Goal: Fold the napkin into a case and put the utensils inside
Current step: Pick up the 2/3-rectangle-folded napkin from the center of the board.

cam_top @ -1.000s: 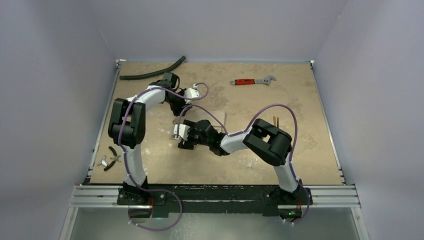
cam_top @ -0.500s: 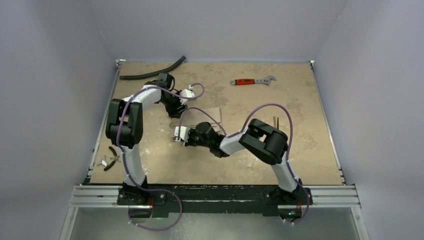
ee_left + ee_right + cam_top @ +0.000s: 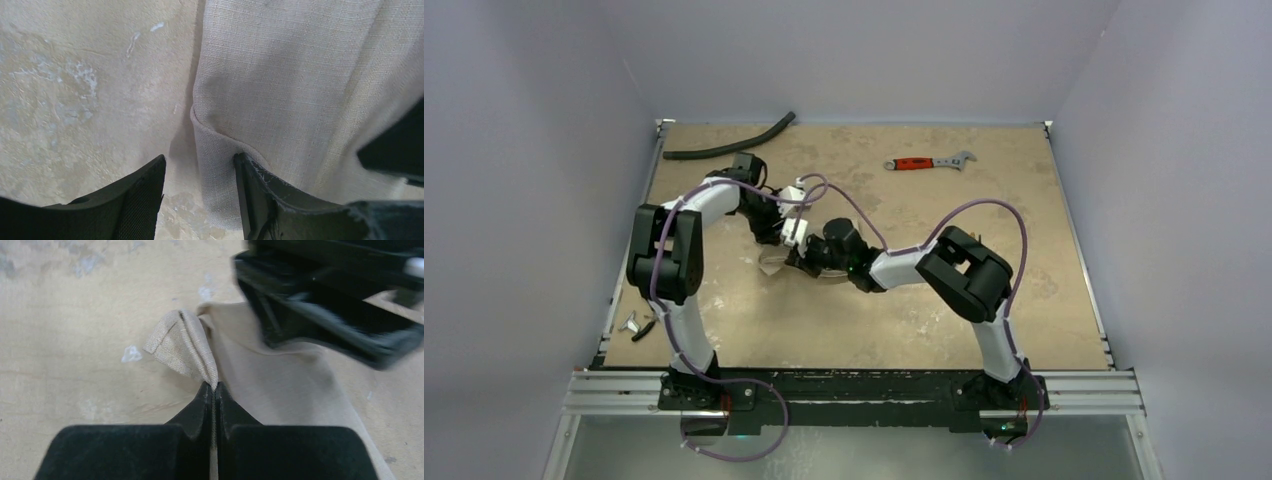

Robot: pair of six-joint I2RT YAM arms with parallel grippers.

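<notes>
Napkin [image 3: 280, 385] corner pinched by right tool [image 3: 214, 390] (left tool [image 3: 199, 167] straddles edge).

My two grippers are crowding each other at the left middle of the table [image 3: 1044, 300]. My left gripper [image 3: 199, 160] is standing just far of my right gripper [image 3: 214, 388], and its black body is blocking the way past my pinched fingertips. The napkin [image 3: 280, 375] is lying under both, leaving bare table beside only one of my left fingers [image 3: 140, 200]. My right arm [image 3: 964, 275] is barring the middle. The wrench [image 3: 929, 161] is lying far right, the black hose [image 3: 729, 146] along the far left edge, and the pliers [image 3: 636, 327] at the near left edge. Between these, the right side and the near strip are offering passing room.
</notes>
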